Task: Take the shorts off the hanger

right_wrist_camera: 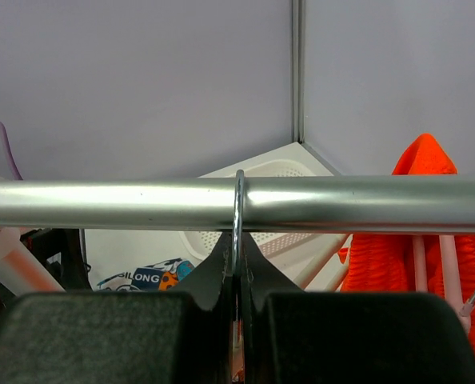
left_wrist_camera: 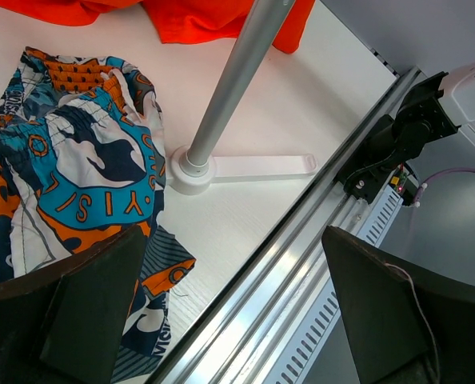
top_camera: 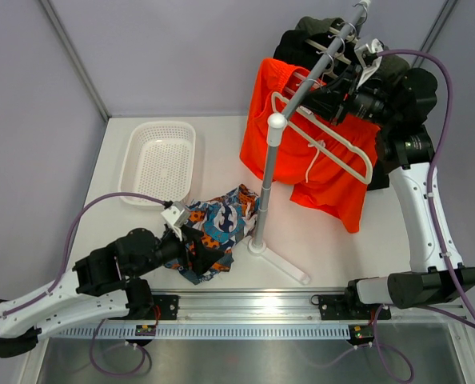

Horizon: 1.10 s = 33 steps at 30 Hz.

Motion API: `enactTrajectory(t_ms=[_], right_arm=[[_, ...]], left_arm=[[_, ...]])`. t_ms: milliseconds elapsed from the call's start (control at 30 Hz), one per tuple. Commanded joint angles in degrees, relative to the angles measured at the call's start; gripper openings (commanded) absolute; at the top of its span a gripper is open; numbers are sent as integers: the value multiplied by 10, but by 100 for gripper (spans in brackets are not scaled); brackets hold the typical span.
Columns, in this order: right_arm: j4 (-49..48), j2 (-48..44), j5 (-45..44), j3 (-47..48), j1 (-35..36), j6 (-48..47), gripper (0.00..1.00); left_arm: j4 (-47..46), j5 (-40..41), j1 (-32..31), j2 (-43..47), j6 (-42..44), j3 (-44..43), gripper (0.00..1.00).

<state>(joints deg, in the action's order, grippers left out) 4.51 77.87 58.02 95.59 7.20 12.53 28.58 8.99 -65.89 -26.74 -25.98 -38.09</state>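
The patterned blue, orange and white shorts (top_camera: 217, 228) lie crumpled on the table by the stand's foot; they also show in the left wrist view (left_wrist_camera: 69, 160). The plain orange shorts (top_camera: 317, 168) hang on a white hanger (top_camera: 333, 136) from the metal rail (top_camera: 301, 96). My right gripper (top_camera: 337, 100) is at the rail, shut on a metal hanger hook (right_wrist_camera: 238, 208) that loops over the rail (right_wrist_camera: 141, 204). My left gripper (left_wrist_camera: 237, 304) is open and empty, well above the table, with the patterned shorts below it.
A white mesh basket (top_camera: 159, 160) sits at the back left. The stand's pole (top_camera: 265, 184) and white foot (left_wrist_camera: 193, 168) stand mid-table. Dark garments (top_camera: 309, 36) hang further back on the rail. An aluminium rail (left_wrist_camera: 301, 240) runs along the front edge.
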Motion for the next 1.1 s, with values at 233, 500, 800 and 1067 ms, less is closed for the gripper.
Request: enactTrajectory(t_ms=[233,500,800,1067], right_arm=[[44,-4,-9,17,34,-55,0],[105,-39,-34,8,41,-106,44],[225,-122,-111,18,32,-183,90],[415,-204,-149,62,-42,-264,99]], left_arm=[[-45,6,1,-23,23,-22,99],[-23,46,2,-66,47,-52,99],[22,101,2,-65,58,-52,99],[83,160,2,-97,72,-87,99]])
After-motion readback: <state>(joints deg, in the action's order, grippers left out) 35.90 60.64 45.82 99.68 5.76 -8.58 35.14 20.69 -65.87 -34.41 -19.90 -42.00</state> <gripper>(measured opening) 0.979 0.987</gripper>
